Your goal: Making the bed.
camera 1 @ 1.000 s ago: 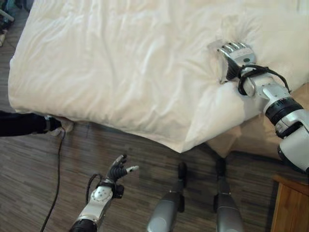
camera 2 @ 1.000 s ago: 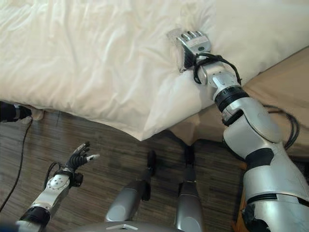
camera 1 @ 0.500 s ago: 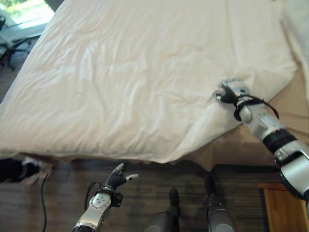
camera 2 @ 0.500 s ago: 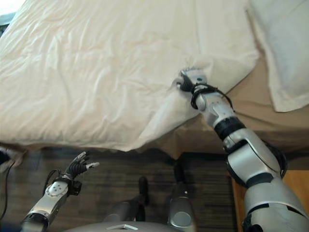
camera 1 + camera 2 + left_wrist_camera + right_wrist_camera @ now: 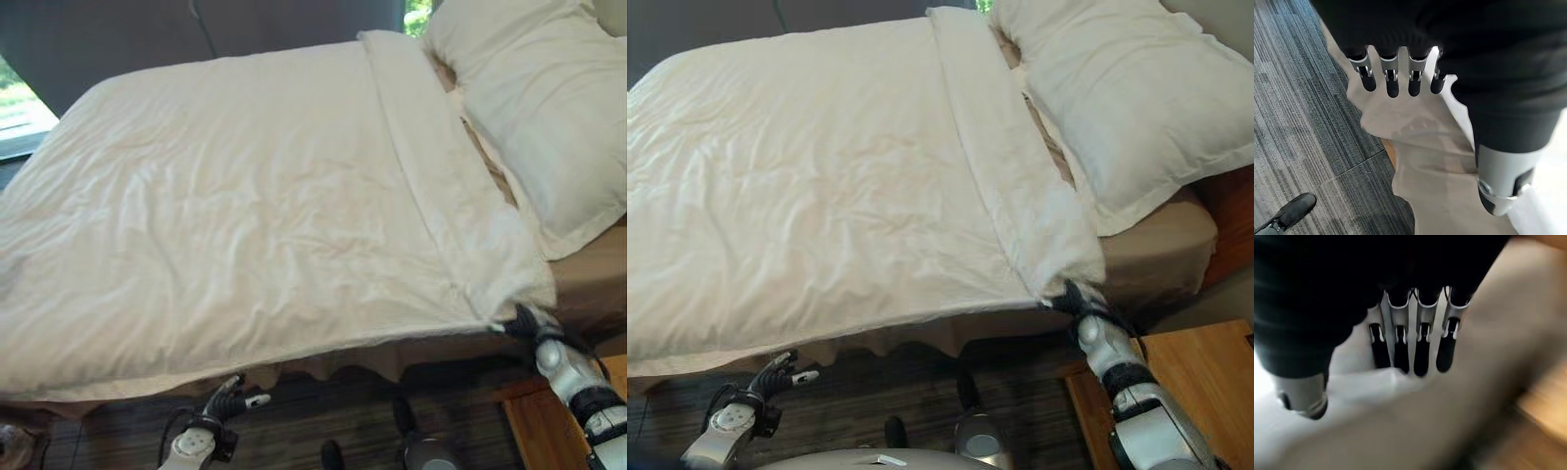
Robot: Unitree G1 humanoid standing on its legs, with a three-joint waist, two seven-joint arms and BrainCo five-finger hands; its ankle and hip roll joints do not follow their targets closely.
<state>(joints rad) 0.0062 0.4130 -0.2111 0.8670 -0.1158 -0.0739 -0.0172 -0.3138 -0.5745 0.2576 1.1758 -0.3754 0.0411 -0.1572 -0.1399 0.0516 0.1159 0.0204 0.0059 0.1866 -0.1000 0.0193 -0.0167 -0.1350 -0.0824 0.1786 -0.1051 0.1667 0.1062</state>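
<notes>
Right hand (image 5: 1080, 302) at lower right by white duvet (image 5: 823, 176) corner, left hand (image 5: 227, 401) open, empty, bottom left

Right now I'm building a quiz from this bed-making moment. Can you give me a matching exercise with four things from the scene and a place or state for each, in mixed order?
Things:
1. duvet
2. pillow
3. right hand
4. left hand

Places or states:
A. open above the floor, touching nothing
B. at the duvet's near corner by the wooden nightstand
C. spread across the bed, its top edge folded back
D. at the head of the bed, on the tan sheet

Pairs: 1-C, 2-D, 3-B, 4-A
</notes>
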